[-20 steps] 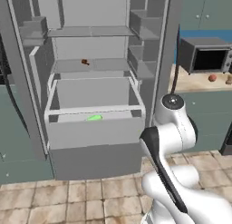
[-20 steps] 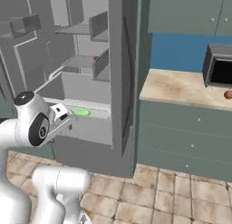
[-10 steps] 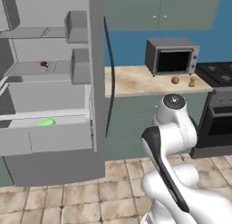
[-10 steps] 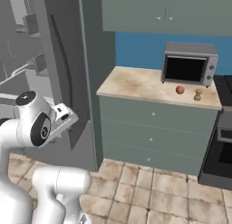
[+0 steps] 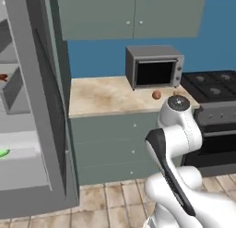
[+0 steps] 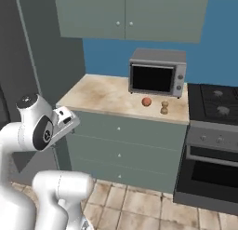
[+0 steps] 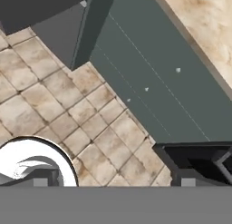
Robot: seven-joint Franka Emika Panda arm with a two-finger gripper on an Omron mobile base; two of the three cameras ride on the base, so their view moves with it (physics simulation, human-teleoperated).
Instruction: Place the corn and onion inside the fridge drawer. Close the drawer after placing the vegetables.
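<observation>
The onion (image 5: 156, 94), a small reddish-orange ball, sits on the pale worktop (image 5: 106, 95) just in front of the grey microwave (image 5: 154, 70) and just beside a small tan knobbed piece (image 6: 164, 107). The corn (image 5: 2, 153) shows as a sliver of bright green near the middle of the fridge's width, lying inside the light grey fridge drawer (image 5: 23, 165), which stands pulled out.

The white arm is folded low in front of the worktop's green drawer fronts, well short of the onion. The end effector (image 7: 113, 175) points down at the tiled floor (image 7: 59, 105) and the cabinet base, with nothing between its tips; how wide they are parted cannot be told.

With the corn apparently already stowed, the step in hand looks like fetching the onion. It would be done well by lifting the hand clear of the worktop edge, coming down on the ball from above, keeping off the knobbed piece, and closing across its widest part, since a round thing may roll.
</observation>
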